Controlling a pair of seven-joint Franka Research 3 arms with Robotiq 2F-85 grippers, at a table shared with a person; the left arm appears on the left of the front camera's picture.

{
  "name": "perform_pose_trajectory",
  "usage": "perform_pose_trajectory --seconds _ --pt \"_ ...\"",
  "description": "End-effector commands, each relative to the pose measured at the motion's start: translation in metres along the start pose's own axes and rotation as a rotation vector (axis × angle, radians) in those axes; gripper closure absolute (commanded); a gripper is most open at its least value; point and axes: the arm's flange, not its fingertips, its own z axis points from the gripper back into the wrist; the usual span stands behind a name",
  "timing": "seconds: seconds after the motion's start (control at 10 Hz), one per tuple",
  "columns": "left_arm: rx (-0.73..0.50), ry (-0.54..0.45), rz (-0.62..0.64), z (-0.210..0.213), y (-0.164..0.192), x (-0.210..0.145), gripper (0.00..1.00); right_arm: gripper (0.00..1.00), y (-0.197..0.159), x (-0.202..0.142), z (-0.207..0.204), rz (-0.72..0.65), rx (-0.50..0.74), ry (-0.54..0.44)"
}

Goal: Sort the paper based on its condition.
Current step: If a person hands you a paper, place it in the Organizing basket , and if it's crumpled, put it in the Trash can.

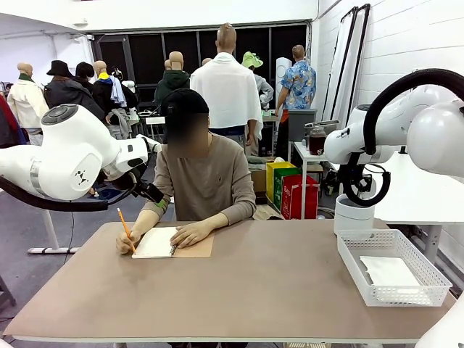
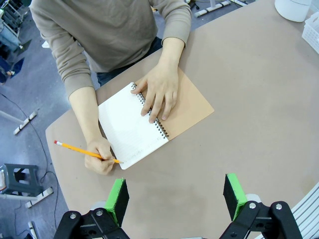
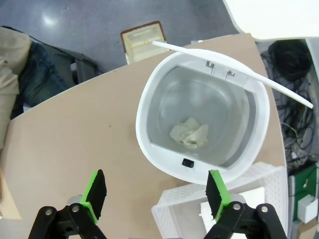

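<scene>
A flat white sheet of paper [image 1: 389,271] lies in the white mesh basket [image 1: 420,296] at the table's right. A crumpled wad of paper [image 3: 190,133] sits at the bottom of the open white bin [image 3: 149,144]. At the far side a person holds a pencil [image 2: 82,151] on the open page of a spiral notebook [image 2: 129,130], the other hand [image 2: 160,89] pressing on its binding. My left gripper [image 2: 175,199] hangs open high above the table in front of the notebook. My right gripper [image 3: 155,195] hangs open above the bin's near rim, with nothing between its fingers.
The bin [image 1: 354,214] stands just behind the basket near the table's right edge. The basket's corner [image 3: 174,214] shows below the bin in the right wrist view. The table's middle and front [image 1: 239,290] are bare brown surface.
</scene>
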Motion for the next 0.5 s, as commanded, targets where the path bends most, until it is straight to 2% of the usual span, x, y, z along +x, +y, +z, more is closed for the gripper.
perform_pose_trajectory --seconds 0.0,0.4 --pt "0.0 0.0 -0.003 -0.0001 0.0007 -0.0004 0.0 0.0 0.0007 -0.0013 -0.0009 -0.001 0.006 0.005" --pt "0.0 0.0 -0.003 -0.0001 0.0007 -0.0004 0.0 0.0 0.0007 -0.0013 -0.0009 -0.001 0.006 0.005"
